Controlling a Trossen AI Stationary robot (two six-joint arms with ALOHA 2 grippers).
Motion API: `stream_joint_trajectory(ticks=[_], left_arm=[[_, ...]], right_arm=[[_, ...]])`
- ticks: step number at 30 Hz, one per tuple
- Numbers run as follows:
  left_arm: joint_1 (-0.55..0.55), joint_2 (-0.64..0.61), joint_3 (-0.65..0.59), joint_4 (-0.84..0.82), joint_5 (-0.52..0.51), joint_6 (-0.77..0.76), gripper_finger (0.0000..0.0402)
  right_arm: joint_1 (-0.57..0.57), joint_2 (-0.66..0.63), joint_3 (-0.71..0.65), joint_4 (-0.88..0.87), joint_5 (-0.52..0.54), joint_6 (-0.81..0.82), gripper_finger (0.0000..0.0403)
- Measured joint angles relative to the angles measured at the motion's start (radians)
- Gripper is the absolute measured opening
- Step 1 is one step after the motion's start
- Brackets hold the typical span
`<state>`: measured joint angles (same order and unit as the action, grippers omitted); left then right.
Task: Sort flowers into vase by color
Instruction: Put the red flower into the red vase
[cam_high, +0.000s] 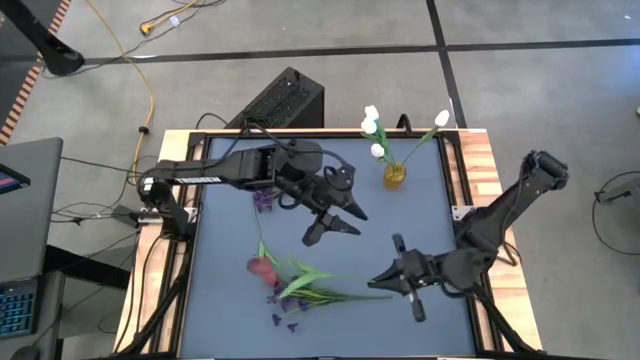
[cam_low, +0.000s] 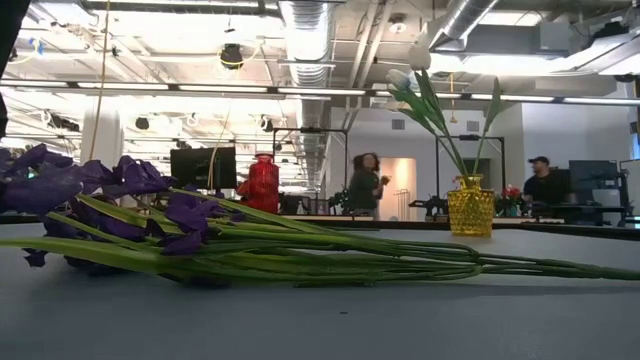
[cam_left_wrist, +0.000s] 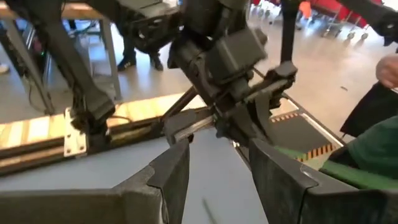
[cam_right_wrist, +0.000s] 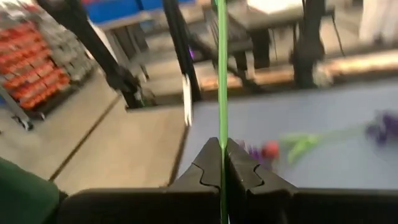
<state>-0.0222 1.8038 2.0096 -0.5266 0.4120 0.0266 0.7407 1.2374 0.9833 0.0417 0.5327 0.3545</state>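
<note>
Your right gripper (cam_high: 383, 282) sat near the table's front edge, fingers clamped on a thin green stem (cam_right_wrist: 220, 93) from the heap of purple and red artificial flowers (cam_high: 285, 283). Lifting it straight and slowly would free the leaves. Mid-table, your left gripper (cam_high: 335, 222) hung spread, empty. The yellow glass vase (cam_high: 395, 174) with white tulips (cam_high: 373, 127) stood by the far edge.
</note>
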Motion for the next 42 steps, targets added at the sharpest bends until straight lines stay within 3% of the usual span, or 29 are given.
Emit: stream_joint_trajectory(ticks=[7, 22, 31, 42], left_arm=[[-0.007, 0.004, -0.001, 0.112, 0.043, -0.011, 0.0153], [-0.085, 0.008, -0.002, 0.318, -0.024, -0.02, 0.0153], [-0.085, 0.006, 0.003, 0.432, 0.055, -0.03, 0.0153], [-0.085, 0.006, 0.01, 0.476, -0.041, -0.035, 0.0153]], right_arm=[[-0.015, -0.008, 0.0, 0.242, -0.004, -0.259, 0.0024], [-0.049, -0.031, 0.0, 0.548, 0.022, -0.474, 0.0024], [-0.123, -0.026, 0.0, 0.546, 0.068, -0.479, 0.0024], [-0.144, -0.03, 0.0, 0.542, 0.066, -0.486, 0.0024]])
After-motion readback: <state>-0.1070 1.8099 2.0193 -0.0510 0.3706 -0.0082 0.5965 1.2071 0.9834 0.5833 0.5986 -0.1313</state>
